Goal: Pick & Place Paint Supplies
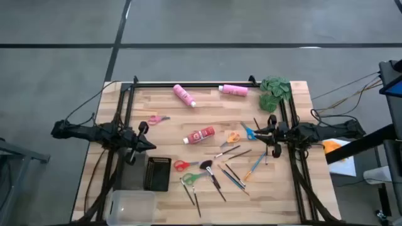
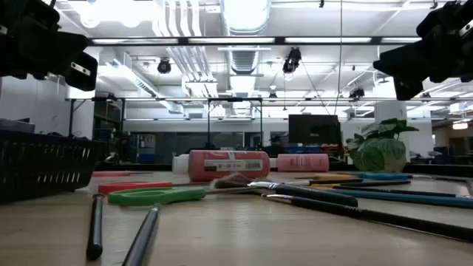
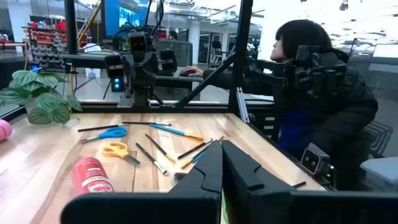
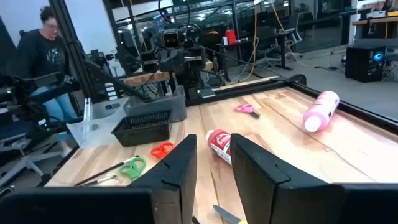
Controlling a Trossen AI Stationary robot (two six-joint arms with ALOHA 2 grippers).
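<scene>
Paint supplies lie loose on the wooden table [image 1: 295, 188]. Two pink bottles [image 1: 184, 95] [image 1: 233, 90] rest on their sides at the back, a red bottle [image 1: 200, 135] mid-table. Small scissors are scattered: pink [image 1: 157, 119], orange [image 1: 233, 136], blue [image 1: 249, 132], red [image 1: 181, 165], green [image 1: 191, 178]. Several thin brushes [image 1: 221, 179] lie at front centre. My left gripper [image 1: 152, 145] hovers shut at the left, above the table. My right gripper [image 1: 254, 132] hovers at the right beside the blue scissors, its fingers [image 4: 180, 165] slightly apart, with nothing between them.
A black mesh basket [image 1: 157, 173] stands at front left, with a clear plastic bin [image 1: 130, 207] nearer the front edge. A green leafy clump [image 1: 275, 91] sits at the back right corner. A black frame rail [image 1: 188, 83] runs along the far edge. A person [image 3: 317, 93] sits beyond the right side.
</scene>
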